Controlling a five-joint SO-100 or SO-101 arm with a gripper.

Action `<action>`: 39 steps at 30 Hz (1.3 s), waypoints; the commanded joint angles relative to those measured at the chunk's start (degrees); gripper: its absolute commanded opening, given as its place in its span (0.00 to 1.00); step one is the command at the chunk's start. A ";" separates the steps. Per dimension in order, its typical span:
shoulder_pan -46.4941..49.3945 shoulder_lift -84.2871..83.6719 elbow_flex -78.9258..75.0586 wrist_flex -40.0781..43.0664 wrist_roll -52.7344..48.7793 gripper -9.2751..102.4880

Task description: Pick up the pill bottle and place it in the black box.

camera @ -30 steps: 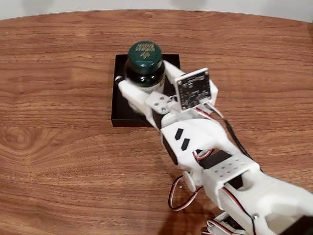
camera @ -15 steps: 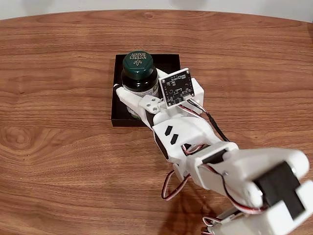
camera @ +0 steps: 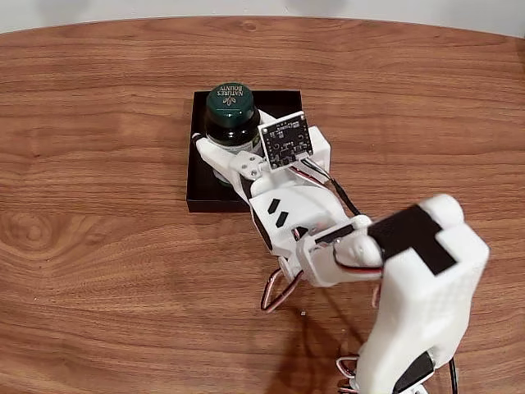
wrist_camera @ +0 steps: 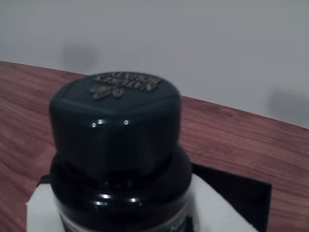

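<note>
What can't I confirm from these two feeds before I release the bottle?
- Bottle base: in the fixed view the tool and arm cover the lower body of the pill bottle, so contact with the black box floor is unknown.
- Label text: cut off by the bottom edge in the wrist view.
- Cap lettering: blurred in the wrist view.
- Fingers: partly hidden in both.

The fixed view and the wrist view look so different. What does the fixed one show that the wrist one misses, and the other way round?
In the fixed view you get the white arm, the gripper around the pill bottle, and most of the outline of the black box on the wooden table. The wrist view adds more of the pale wall behind the table and a close look at the cap's shiny side. Both show the bottle upright over the box, with lettering on its cap.
</note>
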 commanded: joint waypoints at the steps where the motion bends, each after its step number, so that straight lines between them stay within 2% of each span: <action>1: 1.67 -1.76 -7.29 -5.01 0.26 0.23; 12: 2.90 -10.46 -12.92 -8.88 0.18 0.23; 32: 3.43 -17.93 -16.08 -8.96 0.18 0.23; 35: 3.60 -18.11 -16.08 -9.05 -0.26 0.24; 39: 3.69 -18.46 -15.91 -9.14 -0.97 0.30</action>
